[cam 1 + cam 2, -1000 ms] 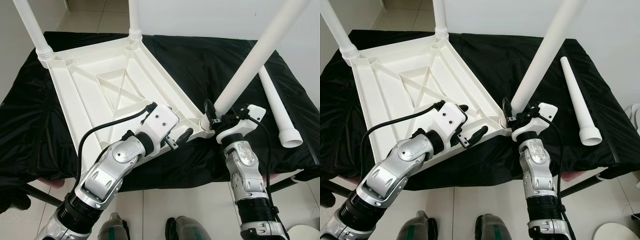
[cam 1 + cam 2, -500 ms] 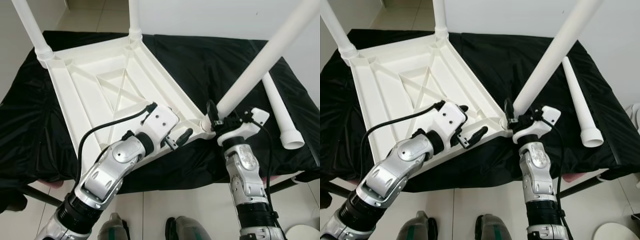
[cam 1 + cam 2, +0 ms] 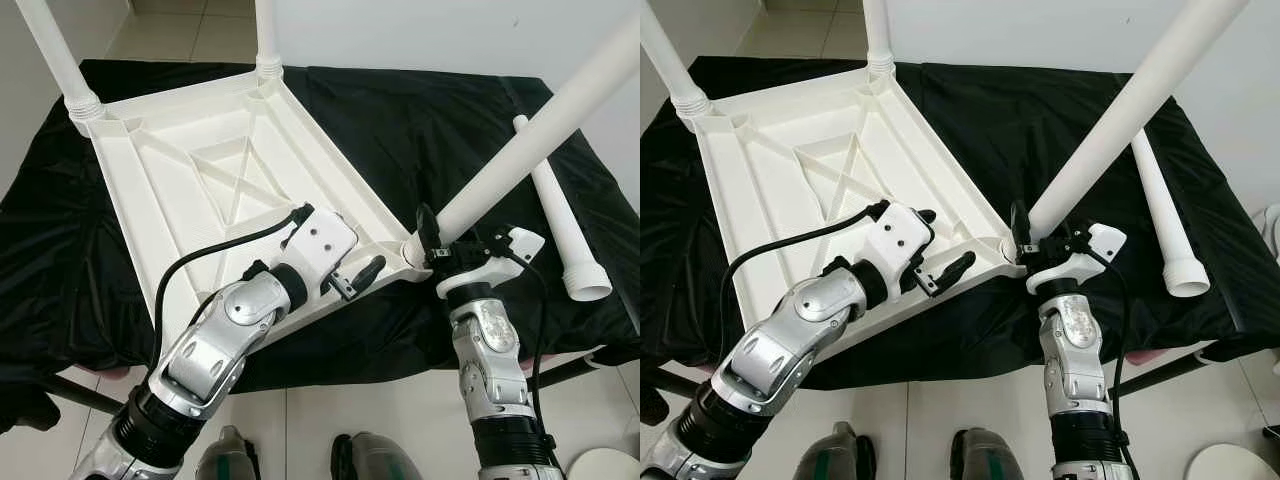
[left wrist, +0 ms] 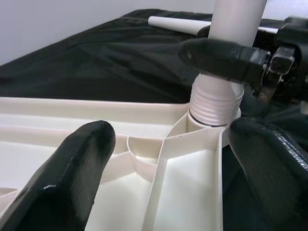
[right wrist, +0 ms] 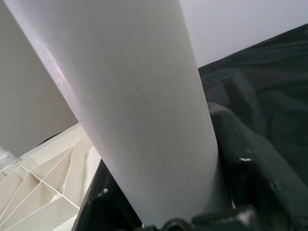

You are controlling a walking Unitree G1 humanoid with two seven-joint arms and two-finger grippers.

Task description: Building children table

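Third leg goes into the upturned table

Your right gripper (image 3: pixel 432 243) clamps the leg (image 3: pixel 520 150) at the tabletop's (image 3: pixel 190 190) four-o'clock socket; left gripper (image 3: pixel 355 277), fingers spread, hovers over the rim. Tilted threads could jam.

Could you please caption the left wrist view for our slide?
Left gripper straddles the upturned tabletop's corner while the right gripper clasps the leg.

A: How many white plastic tabletops, ribbed underside up? (image 3: pixel 210 170)
B: One, on one black cloth-covered work surface (image 3: pixel 420 130).

A: How many white tubular plastic legs?
B: Four: two upright at the far corners (image 3: pixel 60 55) (image 3: pixel 266 30), one leaning at the near corner (image 3: pixel 530 145), one lying loose (image 3: pixel 560 225).

A: How many black-fingered grippers?
B: Two: left (image 3: pixel 352 275), right (image 3: pixel 440 240).
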